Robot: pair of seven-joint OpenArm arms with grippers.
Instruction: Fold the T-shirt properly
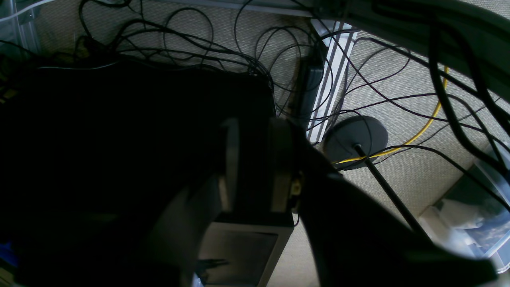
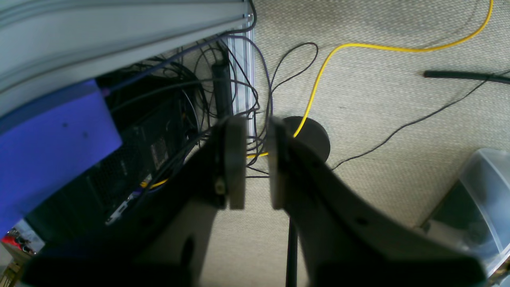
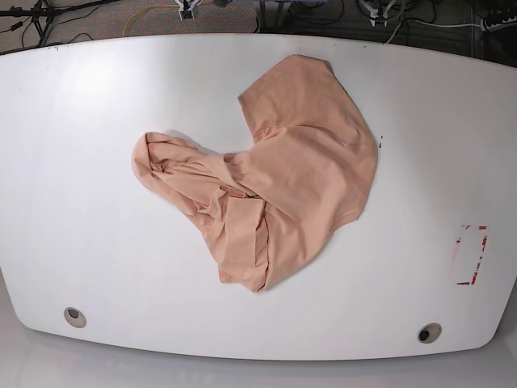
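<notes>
Ahead of the left gripper [image 1: 255, 167], in the left wrist view, lies carpeted floor [image 1: 398, 95], not tabletop. The two fingers stand slightly parted with a narrow gap between them, and nothing sits in that gap. Beyond the fingertips and to their left is a dark, unlit mass that cannot be identified. Beyond and just to their right is a round black stand base [image 1: 355, 139], with a yellow cable [image 1: 428, 121] crossing it and a tangle of black cables [image 1: 199, 40] farther out. The T-shirt does not appear in this view.

Ahead of the right gripper [image 2: 252, 163], in the right wrist view, is the same kind of carpet [image 2: 398, 99]. Its fingers are likewise a little apart, holding nothing. A round black base [image 2: 310, 137] lies just beyond the right-hand finger, a yellow cable [image 2: 318, 79] running to it. To the left of the fingers are a blue panel [image 2: 51, 135] and a dark case with cabling. A clear plastic bin [image 2: 482, 191] sits off to the right. The T-shirt is not seen here either.

In the base view, the peach T-shirt [image 3: 299, 174] lies crumpled near the middle of the white table [image 3: 81, 121], bunched at its left and lower parts, flatter toward the upper right. Neither gripper shows over the table, so the shirt lies well apart from both, untouched.
</notes>
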